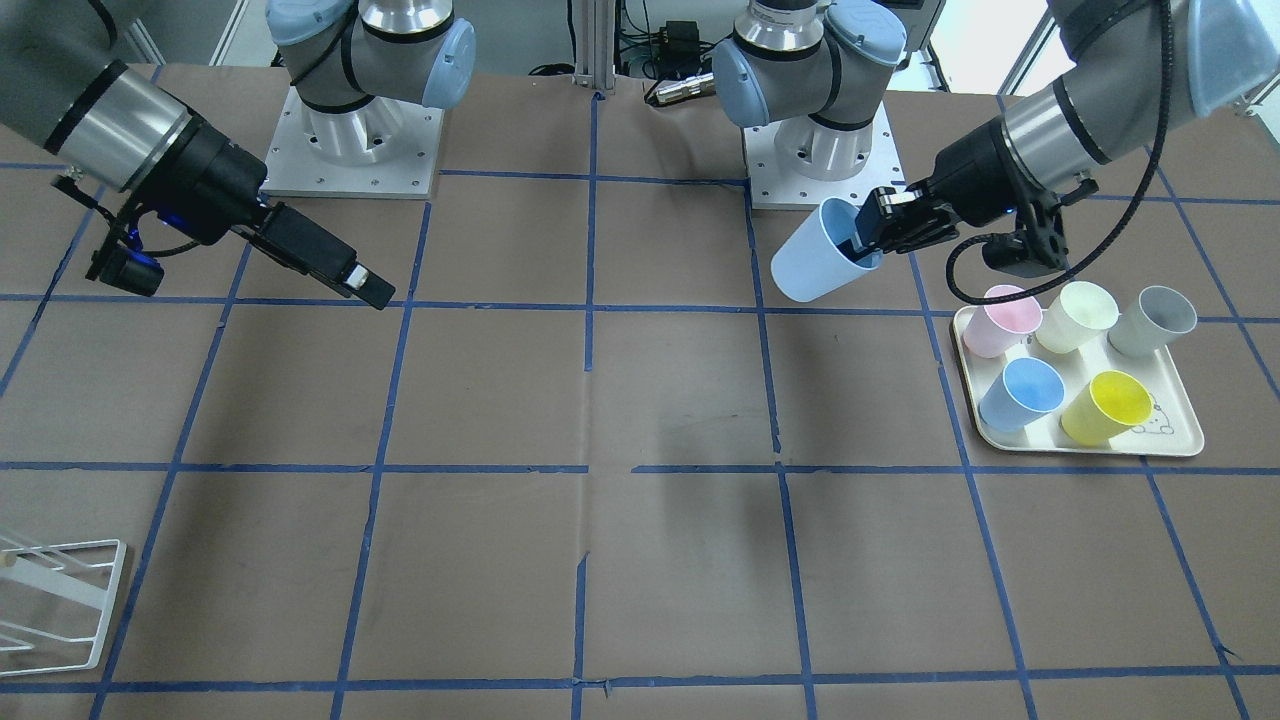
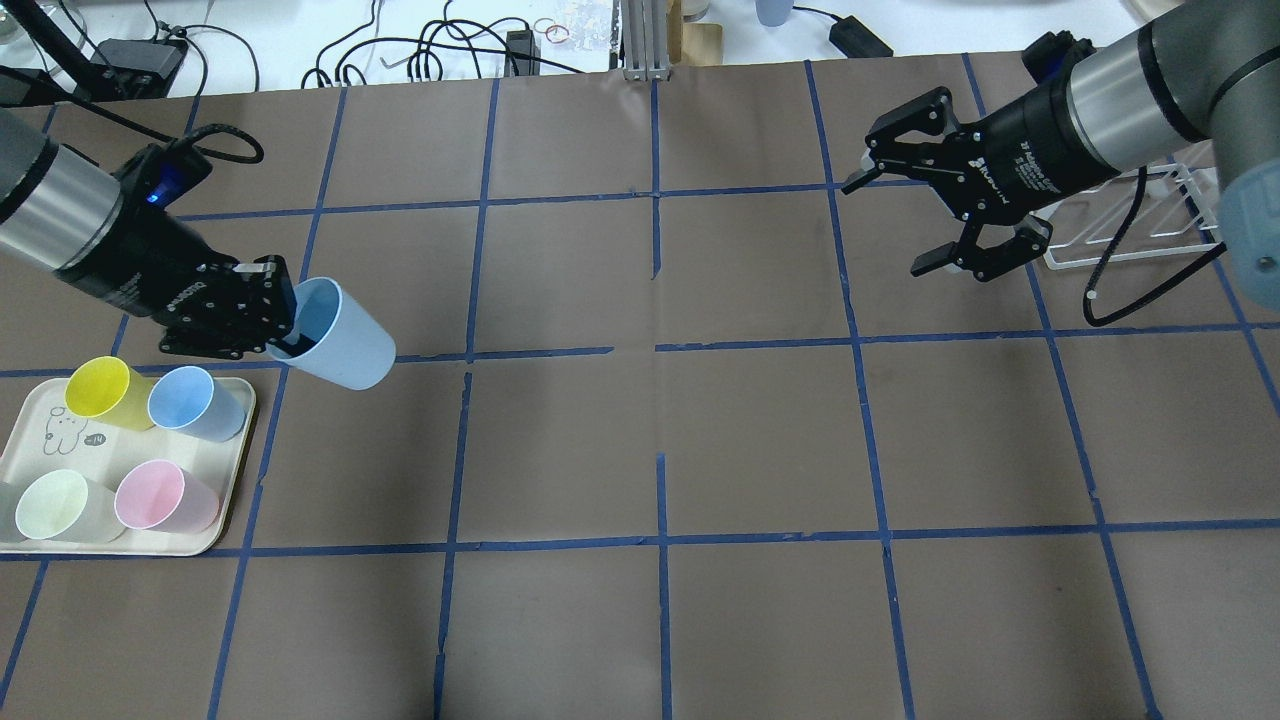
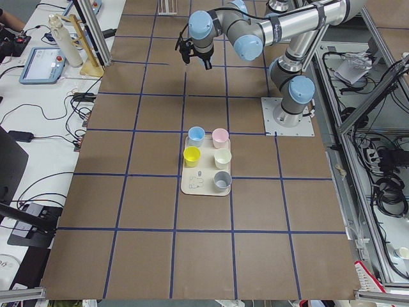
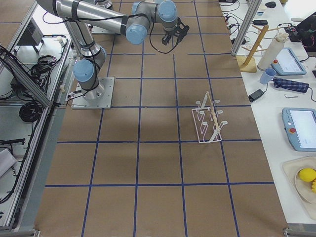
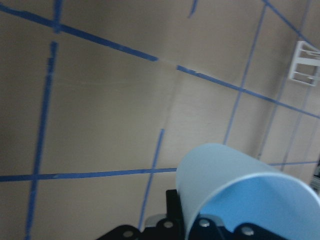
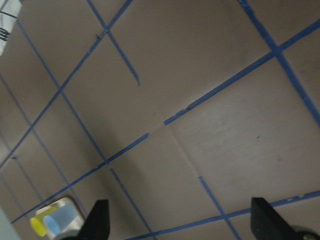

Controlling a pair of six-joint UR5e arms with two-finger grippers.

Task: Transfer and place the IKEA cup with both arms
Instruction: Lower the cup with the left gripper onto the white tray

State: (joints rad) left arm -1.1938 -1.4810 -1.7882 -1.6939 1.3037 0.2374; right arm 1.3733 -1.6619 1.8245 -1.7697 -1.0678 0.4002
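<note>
My left gripper (image 2: 285,322) is shut on the rim of the pale ice-blue IKEA cup (image 2: 343,338), with one finger inside it. It holds the cup tilted above the table, just beyond the tray. In the front-facing view the cup (image 1: 812,265) hangs from the left gripper (image 1: 872,240) near the left arm's base. The left wrist view shows the cup (image 5: 225,175) close up, its open mouth toward the camera. My right gripper (image 2: 886,227) is open and empty above the table's far right; it also shows in the front-facing view (image 1: 375,291) and the right wrist view (image 6: 182,225).
A cream tray (image 2: 45,440) at the near left holds yellow (image 2: 100,392), sky-blue (image 2: 190,402), pink (image 2: 160,497), pale green (image 2: 60,505) and grey (image 1: 1155,320) cups. A white wire rack (image 2: 1150,225) stands behind the right gripper. Blue tape lines grid the brown table.
</note>
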